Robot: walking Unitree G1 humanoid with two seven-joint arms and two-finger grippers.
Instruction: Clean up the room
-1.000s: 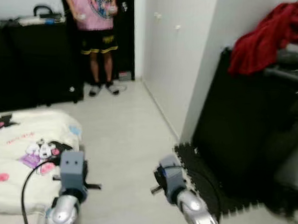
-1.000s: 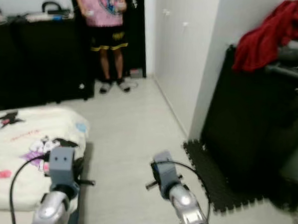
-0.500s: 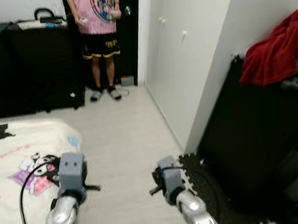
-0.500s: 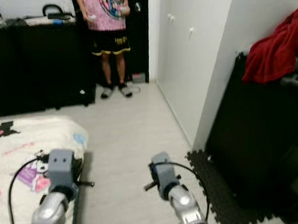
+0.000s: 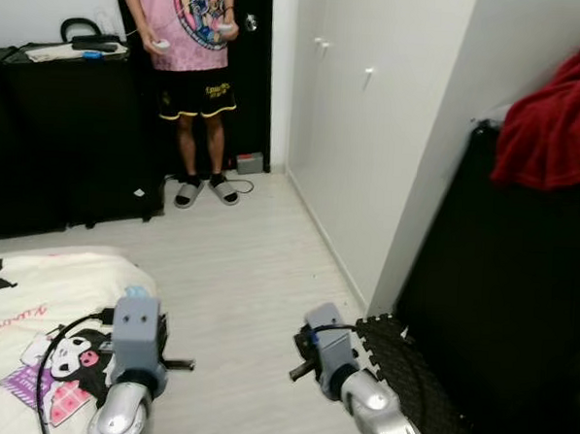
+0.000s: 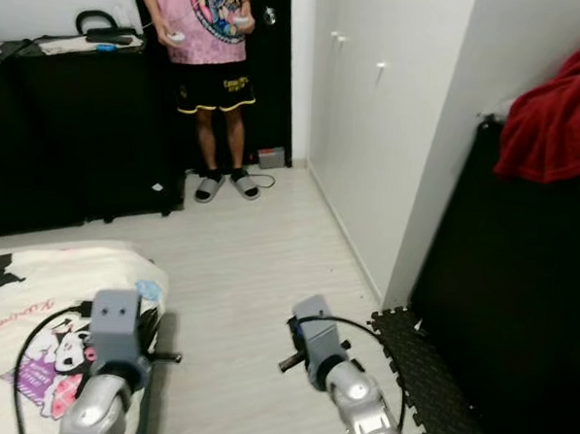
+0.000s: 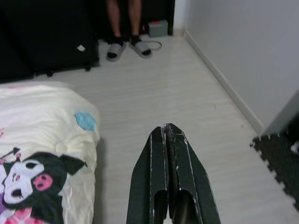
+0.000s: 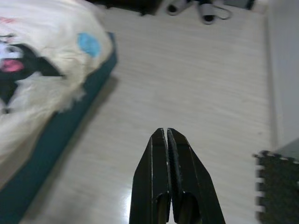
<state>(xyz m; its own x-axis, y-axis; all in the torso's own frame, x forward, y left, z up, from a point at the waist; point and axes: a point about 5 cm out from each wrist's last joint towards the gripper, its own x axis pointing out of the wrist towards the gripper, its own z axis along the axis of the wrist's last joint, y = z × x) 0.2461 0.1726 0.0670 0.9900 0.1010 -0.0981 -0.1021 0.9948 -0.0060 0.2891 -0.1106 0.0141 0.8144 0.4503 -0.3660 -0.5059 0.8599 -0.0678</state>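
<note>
The robot stands on a pale wood-look floor (image 5: 238, 273) with both arms raised in front of it. The left tool (image 7: 168, 133) hangs above the floor just beside the edge of a bed, its two black fingers pressed together and holding nothing. The right tool (image 8: 167, 135) is likewise closed and empty, over bare floor between the bed and a black foam mat (image 6: 437, 380).

The bed sits low at the robot's left. Its cream blanket (image 5: 33, 301) bears cartoon prints, one of them a black-and-white character (image 7: 35, 175), and a light blue patch (image 7: 86, 120) near the edge. A teal mattress side (image 8: 51, 154) shows under the blanket.

On the robot's right a white wardrobe (image 5: 363, 114) with small knobs runs along the wall. Past its corner stands a tall black piece of furniture (image 5: 499, 306) with a red cloth (image 5: 558, 124) heaped on top; the interlocking foam mat lies at its foot.

Straight ahead, at the far end of the floor, a person (image 5: 186, 66) in a pink shirt, black shorts and grey slippers stands in front of a dark doorway, holding small white controllers. Beside the person is a black counter (image 5: 61, 137) carrying a dark bag (image 6: 101, 22) and some flat items. A small grey box (image 5: 249, 162) with a cable sits on the floor near the person's feet.
</note>
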